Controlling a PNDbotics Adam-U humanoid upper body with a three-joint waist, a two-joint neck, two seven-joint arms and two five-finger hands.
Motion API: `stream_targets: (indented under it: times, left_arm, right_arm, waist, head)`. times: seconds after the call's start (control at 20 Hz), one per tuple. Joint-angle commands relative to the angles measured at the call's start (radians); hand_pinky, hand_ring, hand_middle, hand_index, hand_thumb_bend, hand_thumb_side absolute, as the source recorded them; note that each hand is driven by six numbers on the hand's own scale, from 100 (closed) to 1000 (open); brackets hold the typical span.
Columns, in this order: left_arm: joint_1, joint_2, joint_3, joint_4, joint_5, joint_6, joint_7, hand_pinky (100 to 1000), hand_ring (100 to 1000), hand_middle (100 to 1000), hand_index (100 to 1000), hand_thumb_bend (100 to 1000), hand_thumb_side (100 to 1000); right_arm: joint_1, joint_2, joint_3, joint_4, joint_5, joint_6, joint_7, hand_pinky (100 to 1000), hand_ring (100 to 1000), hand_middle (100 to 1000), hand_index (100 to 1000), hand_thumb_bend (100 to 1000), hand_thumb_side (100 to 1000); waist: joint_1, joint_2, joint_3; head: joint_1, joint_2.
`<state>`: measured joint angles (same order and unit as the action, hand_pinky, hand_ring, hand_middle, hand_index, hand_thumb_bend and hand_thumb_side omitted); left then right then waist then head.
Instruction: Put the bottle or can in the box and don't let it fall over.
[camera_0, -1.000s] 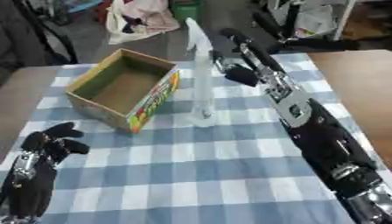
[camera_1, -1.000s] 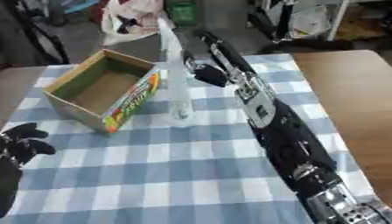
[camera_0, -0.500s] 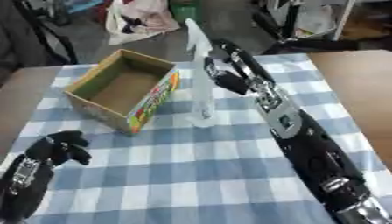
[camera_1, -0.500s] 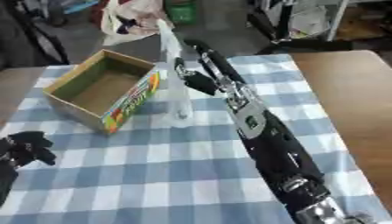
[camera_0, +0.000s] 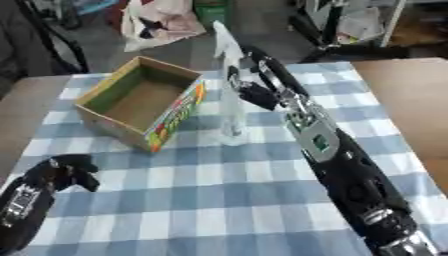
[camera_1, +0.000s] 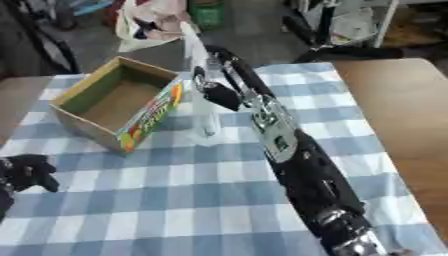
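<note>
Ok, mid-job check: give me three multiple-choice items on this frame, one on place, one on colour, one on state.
1. Where does the bottle stand?
A. inside the box
B. on the cloth right of the box
C. on bare wood

2. What colour is the checked cloth?
A. blue and white
B. red and white
C. plain green

3. How is the bottle?
A. lying flat
B. upright
C. upside down

Answers:
1 B, it stands on the cloth beside the box, with the right hand at it.
2 A, the squares are blue and white.
3 B, its base is on the cloth and its nozzle on top.
</note>
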<state>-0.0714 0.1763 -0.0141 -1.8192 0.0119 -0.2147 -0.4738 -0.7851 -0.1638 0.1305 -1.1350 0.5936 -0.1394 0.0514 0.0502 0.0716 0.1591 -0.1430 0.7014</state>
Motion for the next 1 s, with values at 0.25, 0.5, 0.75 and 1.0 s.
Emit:
stream_targets:
  times: [0.25, 0.5, 0.75, 1.0]
  left_arm:
    - [-0.028, 0.003, 0.001, -0.019, 0.017, 0.002, 0.024, 594, 583, 612, 784, 216, 1000]
    - [-0.052, -0.007, -0.016, -0.009, 0.031, 0.008, 0.035, 603, 591, 614, 785, 216, 1000]
    - [-0.061, -0.008, -0.023, -0.003, 0.034, 0.010, 0.037, 612, 597, 615, 785, 213, 1000]
    - [-0.067, -0.010, -0.028, 0.000, 0.034, 0.010, 0.037, 618, 599, 615, 785, 211, 1000]
  right_arm:
    - [-0.061, -0.056, -0.025, 0.086, 0.011, 0.014, 0.009, 824, 1000, 956, 1000, 100, 787]
    - [-0.107, -0.080, -0.033, 0.127, 0.026, -0.001, -0.025, 823, 1000, 950, 1000, 100, 773]
    - [-0.127, -0.097, -0.039, 0.134, 0.032, -0.004, -0.047, 824, 1000, 954, 1000, 100, 764]
    - [-0.142, -0.103, -0.038, 0.123, 0.026, 0.002, -0.056, 828, 1000, 974, 1000, 108, 750]
  waist:
    - [0.003, -0.013, 0.030]
    - [0.002, 0.000, 0.066]
    - [-0.004, 0.006, 0.077]
    - [-0.008, 0.008, 0.085]
  head:
    - [-0.033, -0.017]
    - [-0.066, -0.034]
    - [-0.084, -0.043]
    - [-0.092, -0.045]
